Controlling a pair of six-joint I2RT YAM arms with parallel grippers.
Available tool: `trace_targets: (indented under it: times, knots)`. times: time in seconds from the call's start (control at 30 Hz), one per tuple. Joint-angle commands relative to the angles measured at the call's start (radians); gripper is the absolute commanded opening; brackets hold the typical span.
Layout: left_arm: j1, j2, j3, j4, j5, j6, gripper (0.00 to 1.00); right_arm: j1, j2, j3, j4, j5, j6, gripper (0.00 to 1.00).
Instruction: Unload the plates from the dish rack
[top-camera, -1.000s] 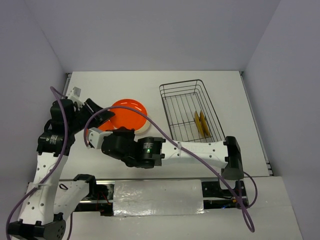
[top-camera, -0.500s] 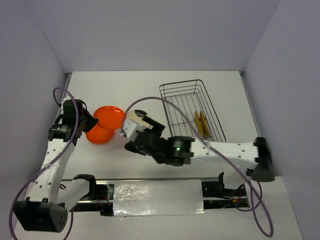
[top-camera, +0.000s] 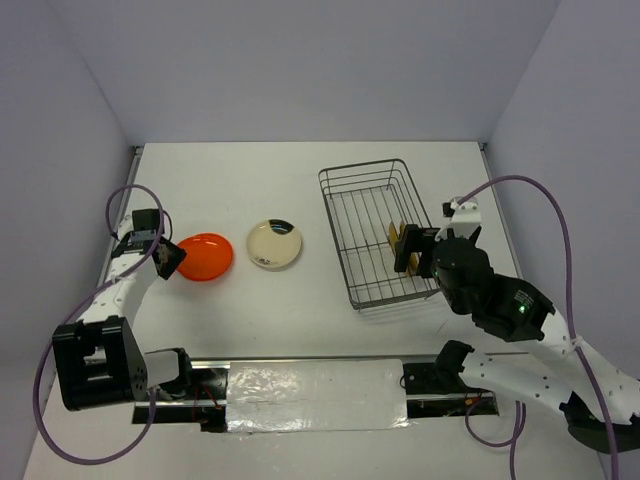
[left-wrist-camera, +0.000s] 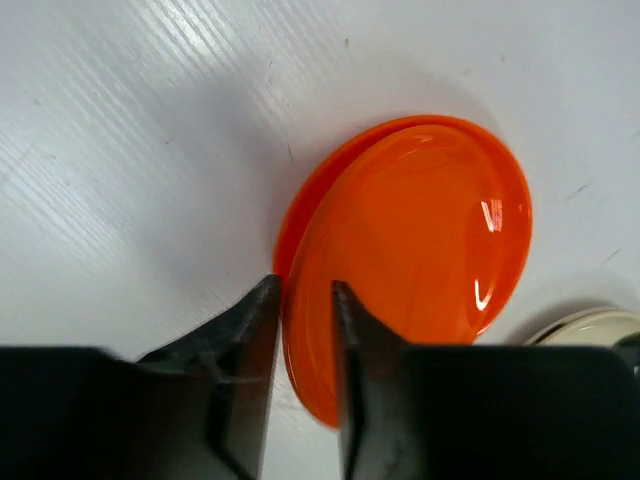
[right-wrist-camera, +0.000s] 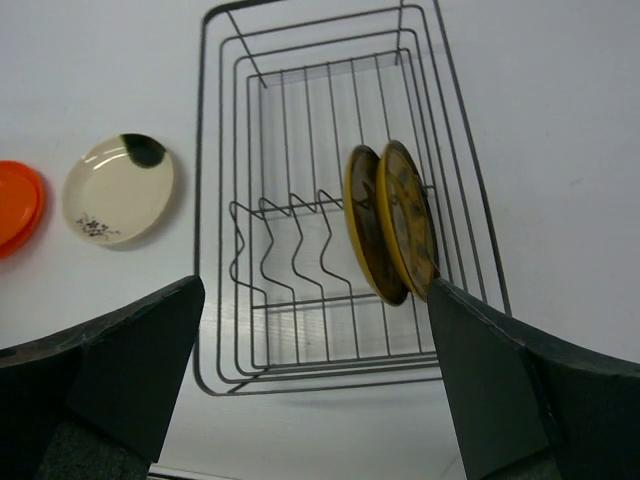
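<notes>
Standing on edge in the grey wire dish rack (right-wrist-camera: 300, 130), two olive-yellow round plates with brown pattern (right-wrist-camera: 405, 215) are left to unload (stiff, glossy, likely slippery and chippable, so pinch the top rim). Right fingers (right-wrist-camera: 130, 360) spread wide, empty. Glossy orange round plate (left-wrist-camera: 410, 250) and cream round plate with dark patch (right-wrist-camera: 118, 190) lie on the white desk (top-camera: 250, 180). Left fingers (left-wrist-camera: 245, 350) straddle the orange rim, but I cannot tell if they pinch it. A second orange edge underneath is unclear.

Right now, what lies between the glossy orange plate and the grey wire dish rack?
A round cream plate with a dark patch, lying flat; top view.
</notes>
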Motion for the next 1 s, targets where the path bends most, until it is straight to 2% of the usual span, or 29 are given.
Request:
trace_targets:
  times: [0.0,0.03,0.13,0.23,0.33,0.37,0.4,0.43,0.5,0.57,0.73,0.9,0.97]
  knots:
    - [0.018,0.011,-0.014,0.082,0.014,-0.011,0.48,-0.056,0.006,-0.022,-0.071,-0.047,0.047,1.0]
    - [0.018,0.007,-0.017,0.078,0.01,-0.013,0.73,-0.078,0.017,-0.025,-0.071,-0.062,0.041,1.0]
    - [0.019,-0.03,-0.023,0.037,-0.013,-0.017,1.0,-0.205,0.046,-0.06,-0.024,-0.211,-0.014,1.0]
    - [0.018,-0.093,0.009,-0.016,-0.008,0.009,0.99,-0.357,0.122,-0.11,0.059,-0.389,-0.08,0.99]
    - [0.018,-0.165,0.046,-0.075,0.05,0.07,1.0,-0.447,0.195,-0.1,0.088,-0.444,-0.143,0.82]
    - [0.018,-0.188,0.054,-0.068,0.096,0.139,1.0,-0.464,0.242,-0.086,0.093,-0.446,-0.153,0.73]
    - [0.018,-0.205,0.055,-0.025,0.23,0.177,0.99,-0.49,0.267,-0.077,0.104,-0.446,-0.172,0.69]
    - [0.018,-0.226,0.064,-0.029,0.292,0.214,0.99,-0.503,0.29,-0.071,0.108,-0.46,-0.181,0.66]
    - [0.016,-0.234,0.122,-0.101,0.387,0.291,1.0,-0.524,0.357,-0.051,0.125,-0.486,-0.205,0.56]
    - [0.01,-0.256,0.172,-0.149,0.406,0.366,1.0,-0.538,0.393,-0.035,0.14,-0.527,-0.219,0.47]
    - [0.011,-0.344,0.181,-0.22,0.406,0.454,1.0,-0.54,0.45,-0.031,0.17,-0.549,-0.247,0.43]
    - [0.01,-0.368,0.135,-0.203,0.438,0.472,1.0,-0.544,0.462,-0.02,0.168,-0.524,-0.272,0.4]
    - [0.01,-0.363,0.137,-0.203,0.446,0.475,0.99,-0.547,0.46,-0.017,0.168,-0.527,-0.284,0.34]
